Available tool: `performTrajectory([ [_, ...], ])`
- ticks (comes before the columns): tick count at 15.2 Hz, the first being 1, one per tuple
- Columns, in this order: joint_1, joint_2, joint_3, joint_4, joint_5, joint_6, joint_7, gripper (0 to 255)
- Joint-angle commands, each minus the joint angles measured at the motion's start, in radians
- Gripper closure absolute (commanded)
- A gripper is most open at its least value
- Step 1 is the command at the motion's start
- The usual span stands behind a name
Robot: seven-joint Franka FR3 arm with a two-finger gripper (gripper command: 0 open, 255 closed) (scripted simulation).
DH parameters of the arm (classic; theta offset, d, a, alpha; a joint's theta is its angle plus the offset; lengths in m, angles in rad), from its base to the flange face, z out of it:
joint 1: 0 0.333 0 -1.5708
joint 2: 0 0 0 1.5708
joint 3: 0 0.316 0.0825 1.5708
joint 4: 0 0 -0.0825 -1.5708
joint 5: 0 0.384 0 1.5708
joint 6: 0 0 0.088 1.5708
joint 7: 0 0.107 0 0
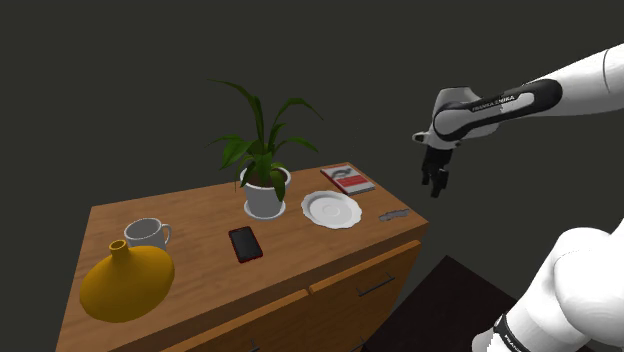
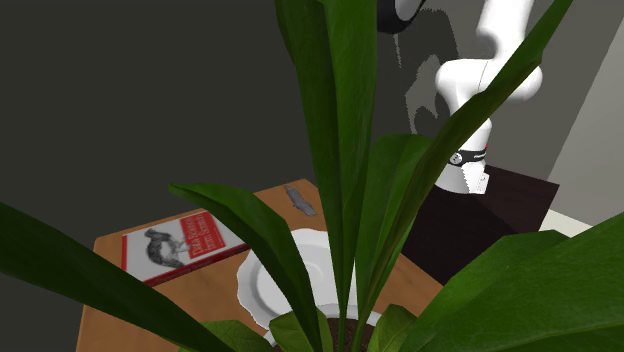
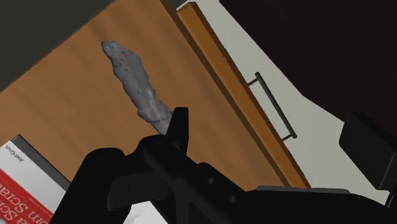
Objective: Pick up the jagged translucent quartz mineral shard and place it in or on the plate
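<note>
The quartz shard [image 1: 395, 213] is a rough, grey, elongated piece lying near the cabinet top's right corner in the shoulder view. It is also plain in the wrist view [image 3: 137, 83] and in the second exterior view [image 2: 300, 200]. The white plate [image 1: 331, 209] sits a short way to the shard's left, beside the potted plant; its rim [image 2: 262, 290] shows between leaves. My black gripper [image 1: 437, 181] hangs in the air above and to the right of the shard, past the cabinet's corner. Its fingers [image 3: 179, 129] stand open with nothing between them, and the shard lies beyond one fingertip.
On the wooden cabinet [image 1: 190, 225] stand a potted plant [image 1: 264, 190], a red-and-white book [image 1: 348, 178], a red-edged phone [image 1: 245, 243], a white mug [image 1: 146, 234] and a yellow vase [image 1: 127, 282]. Drawer handles [image 3: 275, 105] line the cabinet front. Plant leaves [image 2: 340, 150] block much of the second exterior view.
</note>
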Motion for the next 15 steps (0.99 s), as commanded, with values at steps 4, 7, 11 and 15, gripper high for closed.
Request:
performTrajectory([
  [4, 0.036, 0.239, -0.055, 0.072, 0.117, 0.128, -0.273, 0],
  [7, 0.021, 0.389, -0.045, 0.136, 0.211, 0.181, -0.441, 0],
  [11, -0.033, 0.571, 0.016, 0.238, 0.312, 0.229, -0.633, 0],
  [15, -0.054, 0.622, 0.04, 0.243, 0.34, 0.27, -0.669, 0],
])
